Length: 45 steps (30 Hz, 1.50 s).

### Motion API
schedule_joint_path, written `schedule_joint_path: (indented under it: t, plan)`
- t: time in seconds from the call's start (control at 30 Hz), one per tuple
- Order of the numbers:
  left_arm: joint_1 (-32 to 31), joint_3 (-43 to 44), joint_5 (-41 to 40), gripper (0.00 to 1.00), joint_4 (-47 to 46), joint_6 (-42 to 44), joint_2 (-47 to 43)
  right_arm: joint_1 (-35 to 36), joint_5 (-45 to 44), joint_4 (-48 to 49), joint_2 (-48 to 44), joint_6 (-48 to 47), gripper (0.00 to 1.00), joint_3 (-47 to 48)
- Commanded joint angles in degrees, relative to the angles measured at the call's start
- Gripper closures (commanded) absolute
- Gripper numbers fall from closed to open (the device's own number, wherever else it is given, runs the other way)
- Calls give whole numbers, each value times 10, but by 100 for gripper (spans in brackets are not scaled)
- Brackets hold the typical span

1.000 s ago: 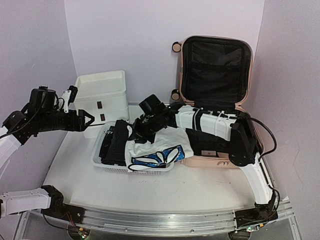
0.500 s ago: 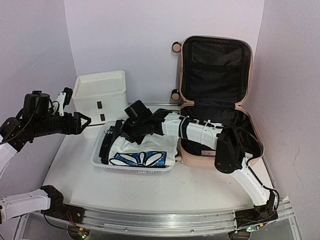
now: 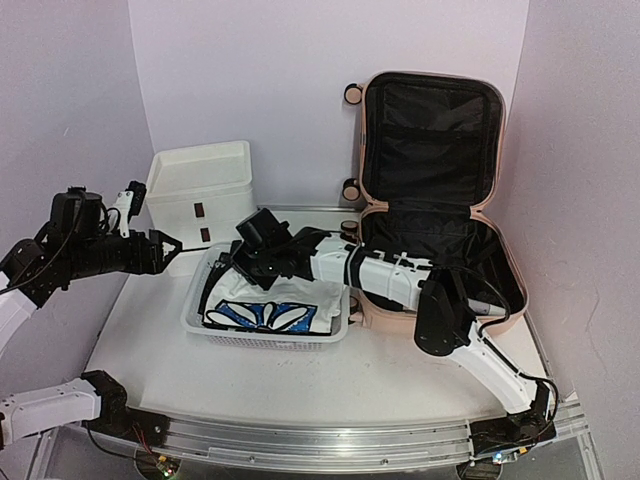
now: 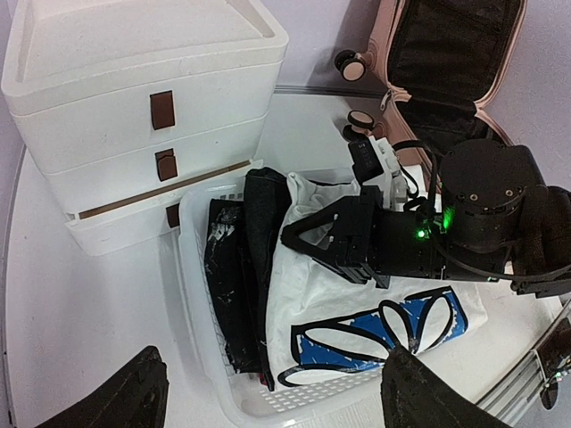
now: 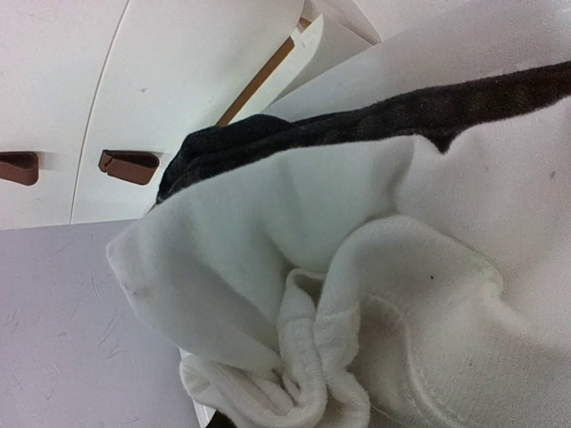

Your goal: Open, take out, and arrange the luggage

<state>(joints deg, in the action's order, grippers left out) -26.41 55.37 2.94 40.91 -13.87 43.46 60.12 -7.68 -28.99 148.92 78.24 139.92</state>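
Saw the pink hard-shell luggage (image 3: 430, 140) open at back right, rounded lid upright, black fabric lining showing. Found a soft white shirt (image 3: 285, 297) with blue petal print and dark folded cloth (image 4: 241, 267) in the perforated white basket (image 3: 205, 328). Noted right gripper (image 3: 232, 262) pinched on the shirt's bunched edge, left gripper (image 3: 165, 247) spread wide near smooth white drawers (image 3: 200, 185).

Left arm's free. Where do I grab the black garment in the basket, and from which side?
Probably best to take the black garment mid-length on its raised fold, along the left wall of the basket, from straight above with the jaws across the narrow strip. It lies long and thin there. The white shirt and the right gripper crowd its right side.
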Motion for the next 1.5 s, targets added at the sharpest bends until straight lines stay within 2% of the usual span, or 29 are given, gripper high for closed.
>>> schedule_joint_path:
  t: [0.0, 0.17, 0.47, 0.53, 0.63, 0.73, 0.9, 1.07, 1.2, 1.47]
  plan:
    - [2, 3, -9, 17, -23, 2, -8, 10, -43, 85, 13, 11, 100, 42]
    - [1, 4, -8, 17, -23, 2, -6, 15, -46, 95, 44, 16, 100, 91]
    - [1, 3, -10, 17, -23, 0, -4, 25, -62, 115, 59, -5, 100, 102]
    - [1, 3, -11, 17, -23, 0, -2, 25, -56, 115, 57, -14, 92, 100]
    - [1, 3, -13, 17, -23, 0, 1, 25, -43, 113, 43, -58, 70, 99]
    - [1, 3, -12, 17, -24, -3, 7, 24, -38, 98, -1, -123, 53, 65]
    - [1, 3, 4, 17, -29, -10, 25, 19, -15, 83, -80, -239, 33, -19]
    - [1, -7, 20, 15, -51, -14, 31, 11, 21, 11, -128, -353, 13, -44]
    - [1, 1, 32, 15, -60, -16, 59, -6, 70, 1, -190, -414, 2, -118]
    - [2, -9, 93, 15, -120, -49, 117, -37, 114, -2, -323, -511, 2, -301]
